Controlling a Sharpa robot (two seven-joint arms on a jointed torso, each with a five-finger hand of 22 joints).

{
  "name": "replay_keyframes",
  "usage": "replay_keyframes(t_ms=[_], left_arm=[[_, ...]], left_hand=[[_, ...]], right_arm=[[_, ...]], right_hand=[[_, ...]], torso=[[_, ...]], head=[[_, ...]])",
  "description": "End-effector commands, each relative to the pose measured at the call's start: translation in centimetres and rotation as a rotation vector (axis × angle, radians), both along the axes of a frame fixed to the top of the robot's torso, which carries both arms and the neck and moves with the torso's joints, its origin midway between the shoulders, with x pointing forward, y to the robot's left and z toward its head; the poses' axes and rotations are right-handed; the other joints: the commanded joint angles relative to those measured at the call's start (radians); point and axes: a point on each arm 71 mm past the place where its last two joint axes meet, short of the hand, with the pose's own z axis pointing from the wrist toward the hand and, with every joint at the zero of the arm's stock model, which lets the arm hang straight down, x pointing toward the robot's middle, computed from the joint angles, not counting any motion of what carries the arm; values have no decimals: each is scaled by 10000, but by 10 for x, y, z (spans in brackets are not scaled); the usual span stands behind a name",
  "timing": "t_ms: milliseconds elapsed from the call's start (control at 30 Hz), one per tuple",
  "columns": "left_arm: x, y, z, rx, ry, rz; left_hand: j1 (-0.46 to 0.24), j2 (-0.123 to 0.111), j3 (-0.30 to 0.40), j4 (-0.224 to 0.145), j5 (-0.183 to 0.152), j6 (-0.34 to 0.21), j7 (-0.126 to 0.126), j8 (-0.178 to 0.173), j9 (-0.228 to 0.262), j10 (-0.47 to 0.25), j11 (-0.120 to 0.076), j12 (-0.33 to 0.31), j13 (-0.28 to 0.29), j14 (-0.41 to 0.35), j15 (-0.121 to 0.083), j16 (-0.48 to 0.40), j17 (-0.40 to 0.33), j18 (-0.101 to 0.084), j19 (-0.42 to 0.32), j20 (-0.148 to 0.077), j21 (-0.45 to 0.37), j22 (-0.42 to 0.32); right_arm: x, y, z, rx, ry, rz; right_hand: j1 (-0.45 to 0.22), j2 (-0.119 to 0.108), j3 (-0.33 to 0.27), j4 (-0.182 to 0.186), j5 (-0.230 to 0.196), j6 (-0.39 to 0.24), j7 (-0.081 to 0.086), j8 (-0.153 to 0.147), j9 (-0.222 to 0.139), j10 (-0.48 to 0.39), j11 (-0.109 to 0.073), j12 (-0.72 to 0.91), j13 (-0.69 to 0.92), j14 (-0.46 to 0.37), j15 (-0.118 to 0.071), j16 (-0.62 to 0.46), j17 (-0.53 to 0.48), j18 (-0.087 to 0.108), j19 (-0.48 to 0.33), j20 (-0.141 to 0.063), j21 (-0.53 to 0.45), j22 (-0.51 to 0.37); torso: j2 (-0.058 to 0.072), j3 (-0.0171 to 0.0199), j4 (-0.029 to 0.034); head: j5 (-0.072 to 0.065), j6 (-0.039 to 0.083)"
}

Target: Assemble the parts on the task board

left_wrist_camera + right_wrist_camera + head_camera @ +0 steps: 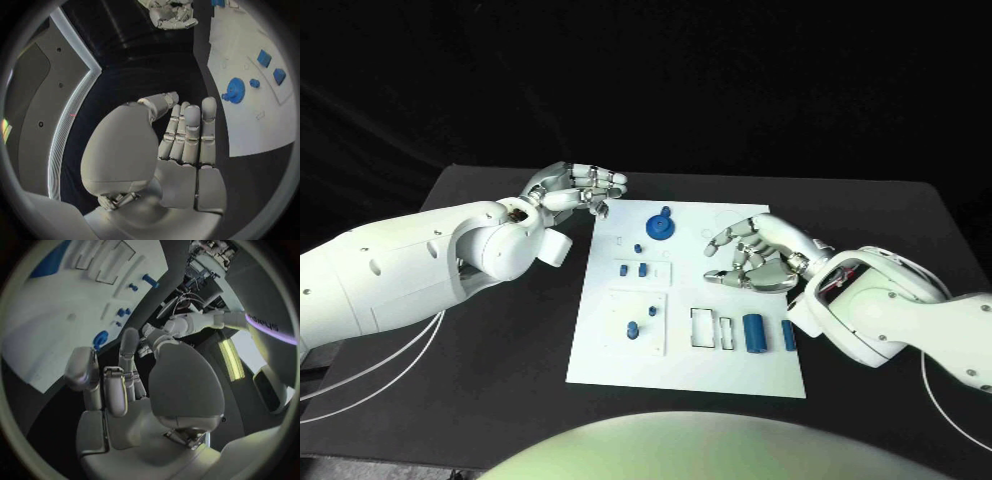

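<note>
Nearest us, blue parts [756, 333] lie loose on the task board [733, 375], awaiting assembly. Our right hand [754, 255] hovers above it, fingers curled, holding nothing. Farther off, our left hand [574, 188] waits empty, fingers apart, over the worktop [502, 330].

Parts [756, 333] lie on task board [733, 375], mid-table [488, 400].

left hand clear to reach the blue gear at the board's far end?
Probably yes. The left hand hovers open beside the task board, with the blue gear close by and nothing lying between them.
</note>
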Motion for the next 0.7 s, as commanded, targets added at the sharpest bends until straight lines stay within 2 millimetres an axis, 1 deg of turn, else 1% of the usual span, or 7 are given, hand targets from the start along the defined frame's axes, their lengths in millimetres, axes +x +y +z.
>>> replay_keyframes(t_ms=[33,67,133,300,400,567,700], left_arm=[[-1,1,1,-40,-51,-41],[-1,1,1,-31,-43,-28],[-1,2,0,-22,-31,-17],[-2,1,0,-37,-55,-12],[-3,1,0,-42,-91,22],[-4,0,0,-55,-104,21],[-5,-1,0,-70,-93,-13]], left_hand=[[-60,2,0,-45,26,-59,-26,58,-13,-71,-29,51,-9,-83,-19,40,-9,154,3,54,-17,-17],[-60,2,0,-45,26,-59,-26,58,-13,-71,-29,51,-9,-83,-19,40,-9,154,3,54,-17,-17],[-68,1,-3,-43,25,-60,-25,62,-13,-73,-28,55,-9,-88,-18,40,-18,153,2,55,-18,-18],[-68,1,-3,-43,25,-60,-25,62,-13,-73,-28,55,-9,-88,-18,40,-18,153,2,55,-18,-18],[-78,2,-6,-39,25,-61,-23,65,-13,-72,-28,60,-8,-83,-16,44,-6,153,0,56,-19,-18],[-78,2,-6,-39,25,-61,-23,65,-13,-72,-28,60,-8,-83,-16,44,-6,153,0,56,-19,-18],[-78,2,-6,-39,25,-61,-23,65,-13,-72,-28,60,-8,-83,-16,44,-6,153,0,56,-19,-18]], right_arm=[[0,-18,-4,877,1584,-838],[0,-25,-5,731,1680,-976],[-2,-43,-6,199,1904,-1292],[-11,-75,-14,-1608,2282,-1826],[-18,-83,-21,-2300,2400,-2055],[-31,-87,-33,-2955,2512,-2409],[-39,-86,-39,-3150,2519,-2571]], right_hand=[[-15,307,-1018,448,66,-249,-117,665,408,225,-73,6706,6143,705,36,174,730,-181,101,26,96,232],[-180,405,-1271,664,23,-268,-39,806,491,376,11,7602,6937,739,25,231,916,-140,138,-42,169,283],[-21,651,-2010,988,60,-436,-50,1217,751,630,8,8949,8126,792,20,332,1234,-190,250,-8,368,429],[-339,1178,-3509,1011,61,-601,-107,1753,1102,1035,38,9948,8953,885,19,470,1755,-277,461,-18,861,747],[37,1231,-3712,978,59,-640,-113,1856,1162,1105,32,10092,9064,927,16,524,1974,-333,574,-22,1148,901],[35,1272,-3931,1026,58,-605,-133,1942,1202,1164,17,10212,9155,938,6,539,2032,-365,642,-29,1314,991],[-180,1323,-4299,1055,77,-595,-154,2026,1235,1173,0,10230,9168,943,-8,548,2066,-369,661,-41,1338,1022]], torso=[[-65,-19,-121],[-70,-24,-144],[-90,-53,-165],[-151,-94,-218],[-167,-84,-254],[-184,-93,-288],[-186,-84,-306]], head=[[-396,35],[-437,36],[-658,26],[-1046,5],[-1186,2],[-1406,2],[-1473,2]])
